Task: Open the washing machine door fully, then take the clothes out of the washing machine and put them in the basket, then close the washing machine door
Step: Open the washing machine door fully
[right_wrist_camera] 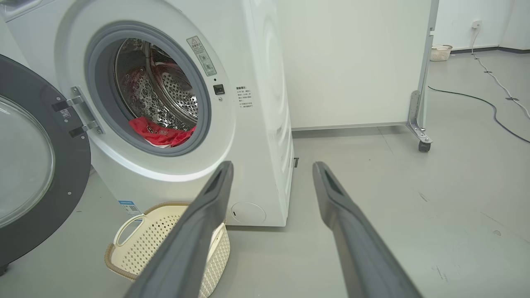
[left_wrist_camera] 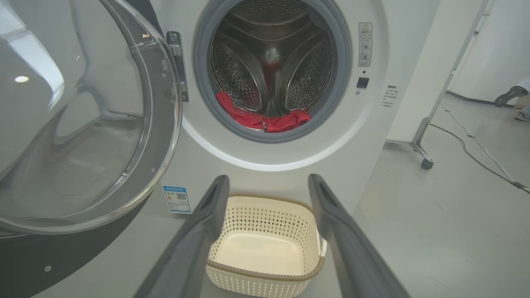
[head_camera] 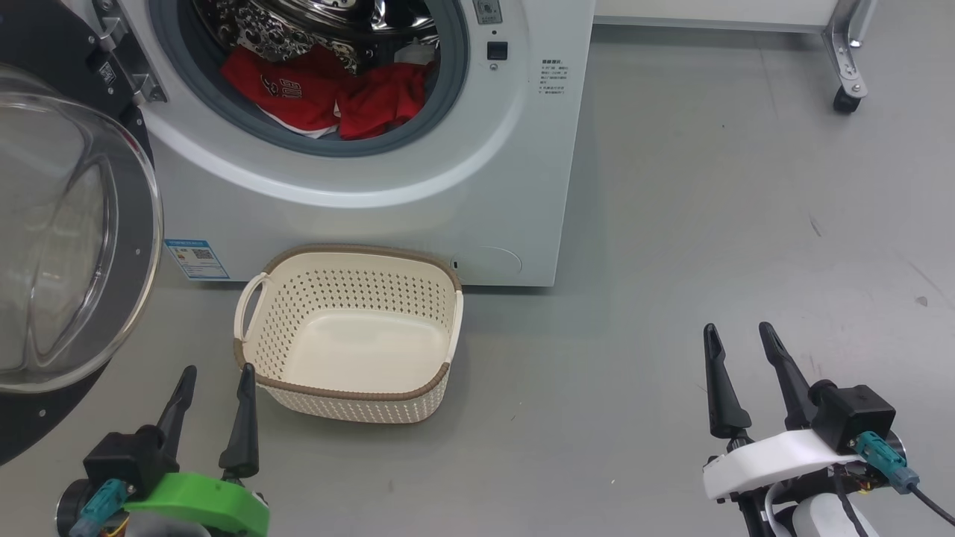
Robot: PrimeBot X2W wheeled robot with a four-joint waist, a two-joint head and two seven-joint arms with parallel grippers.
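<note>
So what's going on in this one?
The robot faces the washing machine, whose door stands wide open on the left. Red clothes lie in the drum, none taken out yet. The basket on the floor in front is empty. Left gripper and right gripper are both open, low, holding nothing.

White washing machine [head_camera: 358, 186], grey mouth ring, shiny steel drum [head_camera: 298, 30] with dot perforations. Bright red clothes [head_camera: 298, 86], white lettering print (white trim at one edge). The washing machine door [head_camera: 67, 224] is clear glass inside a glossy black rim. Cream basket [head_camera: 358, 287], rows of small holes on the walls, brown woven-look rim. Blue-and-white sticker [head_camera: 196, 259]. Plain grey floor [head_camera: 709, 224]. The left gripper [head_camera: 218, 369] has dark fingers on a green mount, the right gripper [head_camera: 738, 328] dark fingers on a white one.
</note>
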